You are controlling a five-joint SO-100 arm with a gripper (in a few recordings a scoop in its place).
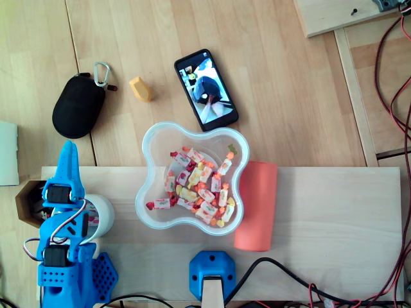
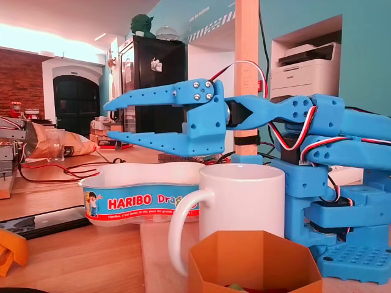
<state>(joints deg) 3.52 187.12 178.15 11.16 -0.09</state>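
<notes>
My blue gripper [image 2: 110, 120] hangs open in the air with nothing between its jaws; the jaws part one above the other. In the overhead view the gripper [image 1: 68, 159] points to the far side at the table's left, beyond the white mug [image 1: 101, 216]. The mug [image 2: 239, 206] stands under the arm, next to an orange hexagonal box [image 2: 253, 264] [image 1: 27, 203]. A clear Haribo tub [image 1: 151, 149] [image 2: 135, 194] full of wrapped sweets sits to the right of the gripper. The black pouch [image 1: 77, 108] lies on the table just ahead of the fingertips.
A salmon cylinder [image 1: 256, 205] lies right of the tub. A phone [image 1: 205, 88] and a small yellow block [image 1: 140, 88] lie farther back. A blue mount [image 1: 212, 273] sits at the near edge, with cables [image 1: 392, 96] on the right and a white object [image 1: 8, 153] at the left edge.
</notes>
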